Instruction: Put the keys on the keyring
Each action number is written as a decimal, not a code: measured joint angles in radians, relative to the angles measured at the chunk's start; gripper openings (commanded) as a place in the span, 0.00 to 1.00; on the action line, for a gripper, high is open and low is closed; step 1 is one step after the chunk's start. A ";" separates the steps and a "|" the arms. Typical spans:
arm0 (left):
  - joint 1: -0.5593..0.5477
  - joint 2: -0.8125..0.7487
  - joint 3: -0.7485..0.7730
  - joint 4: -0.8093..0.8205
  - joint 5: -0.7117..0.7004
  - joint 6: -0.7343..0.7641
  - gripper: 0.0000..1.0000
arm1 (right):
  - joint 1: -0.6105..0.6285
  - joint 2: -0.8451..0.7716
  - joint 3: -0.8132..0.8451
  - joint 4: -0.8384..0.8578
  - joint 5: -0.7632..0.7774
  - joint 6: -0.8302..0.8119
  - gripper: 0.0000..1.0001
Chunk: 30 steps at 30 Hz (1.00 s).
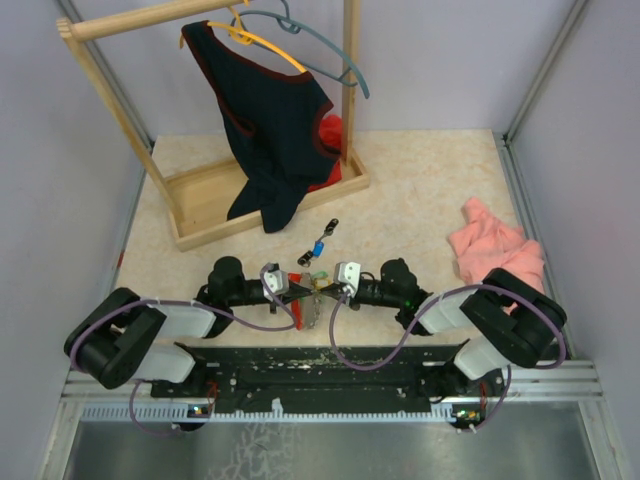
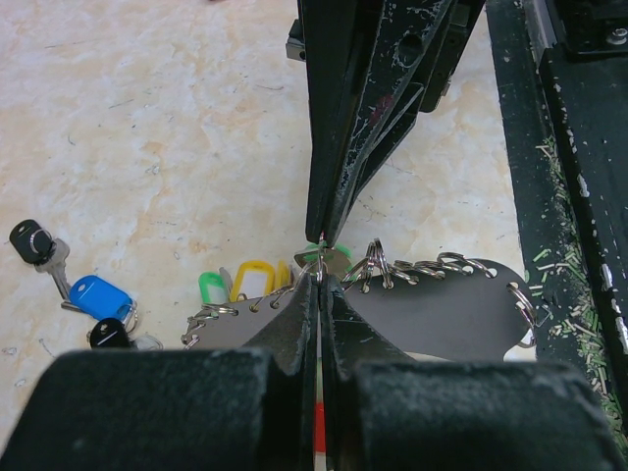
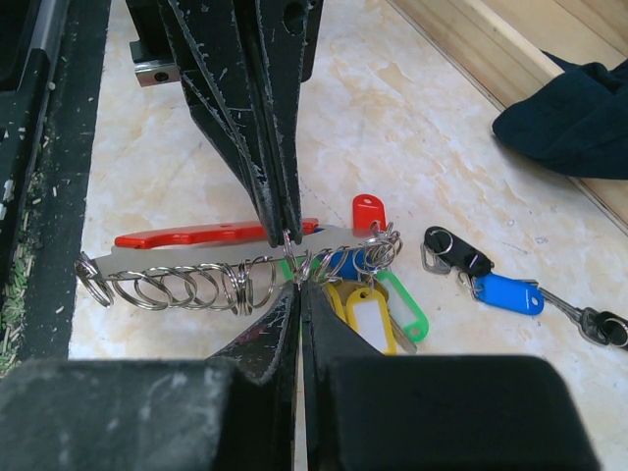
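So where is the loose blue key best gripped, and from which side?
Probably take the blue key by its plastic head, pinched across the two long edges, coming straight down from above. It lies flat on the table, and black-headed keys crowd both its ends, so only the long sides look free.

Keyring [image 3: 211, 235]: a solid flat holder, crosswise under the meeting tips of the closed left gripper [image 3: 285, 234] and right gripper [image 3: 297, 285]. One long side is red; the other is grey and carries a row of small wire split rings [image 3: 186, 287]. Keys: the red-tagged key [image 3: 368, 211], yellow-tagged key [image 3: 365, 316] and green-tagged key [image 3: 412, 312] are bunched at one end of the row, just beside the fingertips. The blue-tagged key [image 3: 510, 292] and two black-headed keys [image 3: 453, 247] lie loose, apart from the holder, beyond that bunch and farther from both grippers.
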 measured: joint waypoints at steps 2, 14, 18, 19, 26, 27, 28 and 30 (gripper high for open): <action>0.000 0.000 0.000 0.000 0.000 0.000 0.01 | 0.000 0.000 0.000 0.000 0.000 0.000 0.00; 0.003 0.006 0.000 0.000 0.008 0.000 0.01 | 0.000 0.016 0.002 0.011 -0.006 0.001 0.00; 0.005 0.008 0.000 0.001 0.016 0.000 0.01 | 0.000 0.025 0.003 0.018 -0.009 0.007 0.00; 0.005 0.008 0.000 0.001 0.019 0.000 0.01 | 0.000 0.028 0.004 0.018 -0.012 0.008 0.00; 0.005 0.010 0.000 0.002 0.045 0.000 0.01 | 0.000 0.033 0.008 0.016 -0.032 0.009 0.00; 0.006 0.011 0.000 0.002 0.050 0.000 0.01 | 0.000 0.033 0.008 0.016 -0.035 0.010 0.00; 0.006 0.011 0.000 0.001 0.053 0.000 0.01 | 0.000 0.033 0.008 0.016 -0.036 0.010 0.00; 0.006 0.013 0.000 0.001 0.061 0.000 0.01 | 0.000 0.033 0.009 0.016 -0.040 0.013 0.00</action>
